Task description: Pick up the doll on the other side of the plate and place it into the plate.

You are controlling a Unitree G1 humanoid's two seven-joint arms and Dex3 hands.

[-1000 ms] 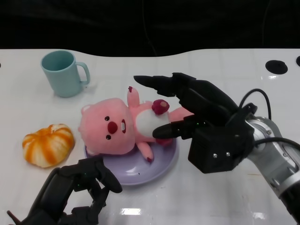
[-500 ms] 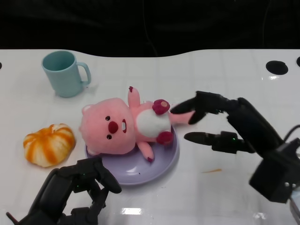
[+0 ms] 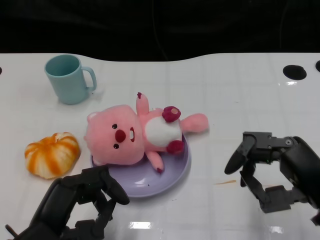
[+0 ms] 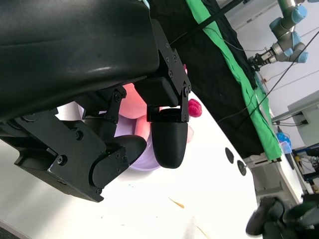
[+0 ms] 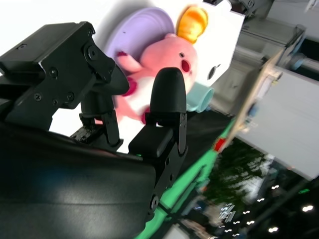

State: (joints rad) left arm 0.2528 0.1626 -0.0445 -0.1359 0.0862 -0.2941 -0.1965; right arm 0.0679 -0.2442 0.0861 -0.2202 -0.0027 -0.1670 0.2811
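Note:
The pink plush doll (image 3: 125,134) lies on its back on the purple plate (image 3: 172,176), its head over the plate's left rim and its tail reaching past the right rim. My right hand (image 3: 270,170) hovers over the table to the right of the plate, well apart from the doll, with fingers nearly closed and nothing in them. Near the front edge below the plate, my left hand (image 3: 82,205) has loosely bent fingers and holds nothing. The right wrist view shows the doll (image 5: 164,64) on the plate (image 5: 134,25) beyond my fingers.
A teal mug (image 3: 67,77) stands at the back left. To the left of the plate lies an orange pumpkin toy (image 3: 51,154). A black hole (image 3: 295,71) marks the table's back right, and the dark far edge runs behind.
My right hand has let go of the doll and drawn back to the lower right. The doll stays on the plate, and my left hand has not moved.

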